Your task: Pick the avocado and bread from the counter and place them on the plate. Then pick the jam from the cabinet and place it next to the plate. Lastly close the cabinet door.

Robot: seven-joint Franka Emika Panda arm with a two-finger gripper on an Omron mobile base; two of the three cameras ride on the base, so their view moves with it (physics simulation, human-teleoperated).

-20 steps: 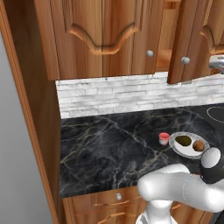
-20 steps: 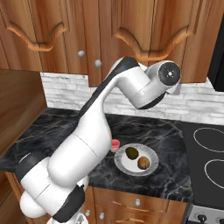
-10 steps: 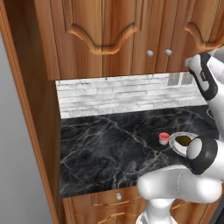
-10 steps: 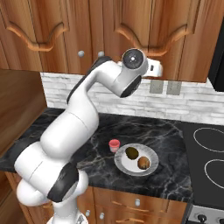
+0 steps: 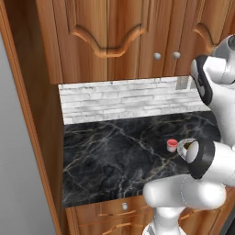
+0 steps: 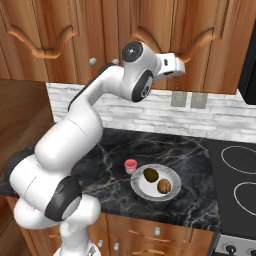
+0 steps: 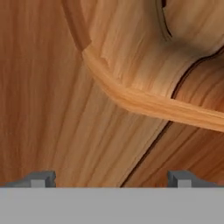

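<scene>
The plate [image 6: 172, 191] is seen on the counter [image 6: 200, 205], with the avocado [image 6: 151, 174] and the bread [image 6: 163, 186] lying on it side by side, the avocado to the left and a little farther back in the right base view. The jam [image 6: 130, 166] is set upright on the counter just beside the plate's left rim; in the left base view the jar [image 5: 172, 145] is found just left of the plate [image 5: 182, 146], most of which is hidden behind the arm. Above, the door [image 6: 192, 37] with the carved arch is shown flush with its neighbours, so the cabinet [image 5: 114, 36] appears closed. The gripper [image 6: 181, 67] is held high, right at the face of that door, near the arch's lower edge; whether it is touching the wood cannot be told. In the hand view the two fingertips [image 7: 41, 178] are seen set wide apart at the bottom, with nothing between them, and the carved moulding of the door [image 7: 131, 98] is viewed close up beyond them. A white brick backsplash [image 5: 133, 98] is run between counter and cabinet, and a stove [image 6: 237, 175] is placed to the right of the plate.
</scene>
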